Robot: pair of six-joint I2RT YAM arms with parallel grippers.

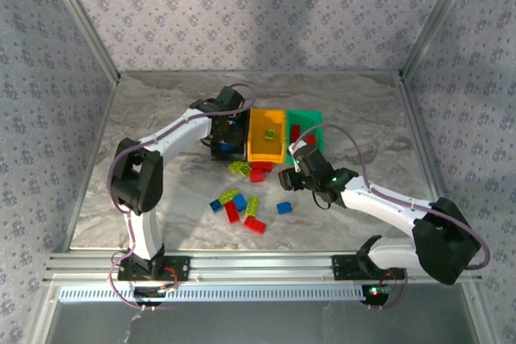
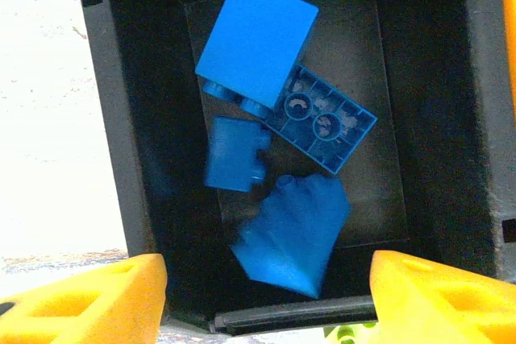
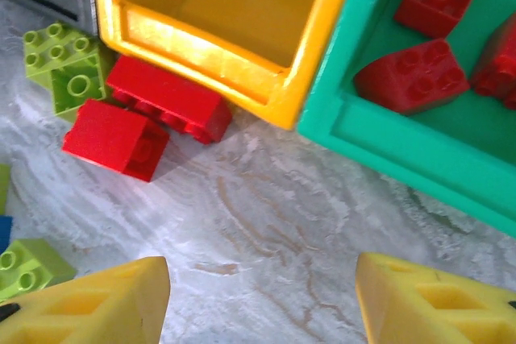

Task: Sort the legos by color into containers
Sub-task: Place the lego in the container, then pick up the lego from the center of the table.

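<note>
Blue legos (image 2: 256,42) x4 in black bin (image 2: 121,159), directly below L gripper (image 2: 266,292), jaws apart, empty. R gripper (image 3: 262,300) apart too; red legos (image 3: 153,114) ahead-left, maybe touching orange bin (image 3: 242,70).

place: robot lab cell | cues: aluminium frame (image 1: 242,267), patterned walls (image 1: 242,6), marble tabletop (image 1: 363,118)

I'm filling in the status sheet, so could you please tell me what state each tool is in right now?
Left tool: open, holding nothing, over the black bin.
Right tool: open, holding nothing, over the table.
</note>
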